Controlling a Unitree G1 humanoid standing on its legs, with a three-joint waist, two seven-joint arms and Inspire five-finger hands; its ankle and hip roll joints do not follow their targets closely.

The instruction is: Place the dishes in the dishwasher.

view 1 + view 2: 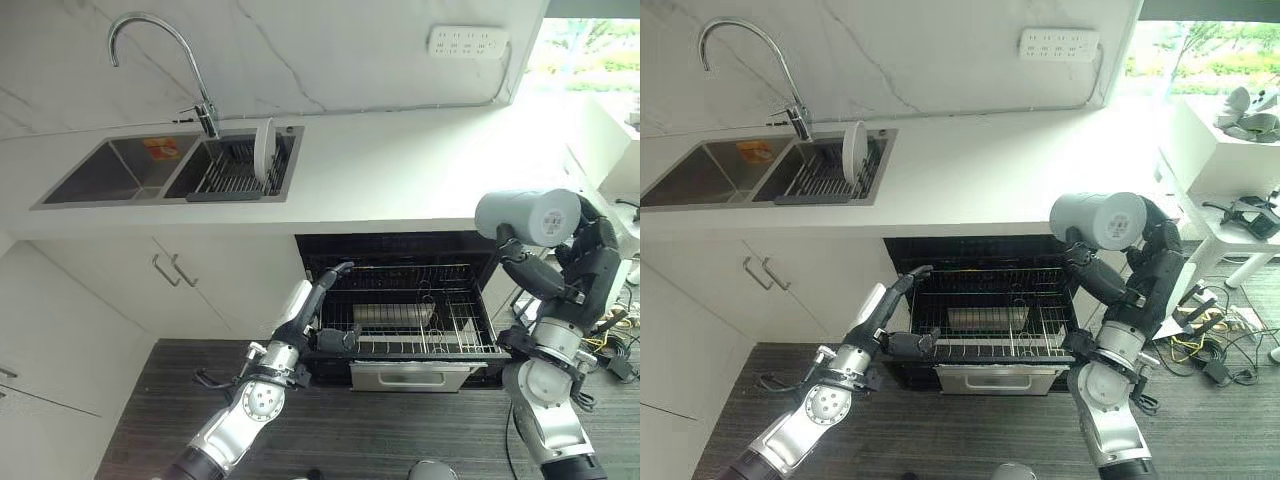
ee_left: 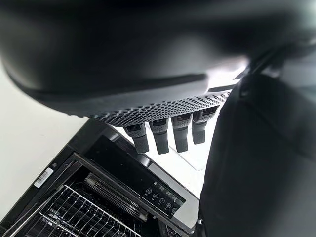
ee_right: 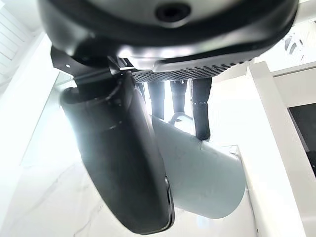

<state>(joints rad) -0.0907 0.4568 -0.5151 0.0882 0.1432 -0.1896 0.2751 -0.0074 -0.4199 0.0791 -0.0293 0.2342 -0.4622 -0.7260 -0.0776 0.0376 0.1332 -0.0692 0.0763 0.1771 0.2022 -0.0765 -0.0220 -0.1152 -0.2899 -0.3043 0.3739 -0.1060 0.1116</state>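
A pale grey mug (image 1: 528, 215) lies on its side in the air, to the right of the open dishwasher and level with the counter edge. My right hand (image 1: 590, 255) is shut on the mug (image 3: 207, 177), with the thumb across its wall and the fingers (image 3: 201, 111) by the handle. The dishwasher's wire rack (image 1: 410, 310) is pulled out and holds a metal tray. My left hand (image 1: 315, 300) is open at the rack's left front corner, its straight fingers (image 2: 160, 136) pointing level and forward. A white plate (image 1: 263, 150) stands upright in the sink's drying rack.
A double steel sink (image 1: 110, 170) with a tall faucet (image 1: 150, 30) sits at the counter's left. The white counter (image 1: 400, 160) stretches right, under a wall power strip (image 1: 467, 42). Cupboard doors with handles (image 1: 170, 270) are left of the dishwasher. A white side table (image 1: 1240, 200) stands at the right.
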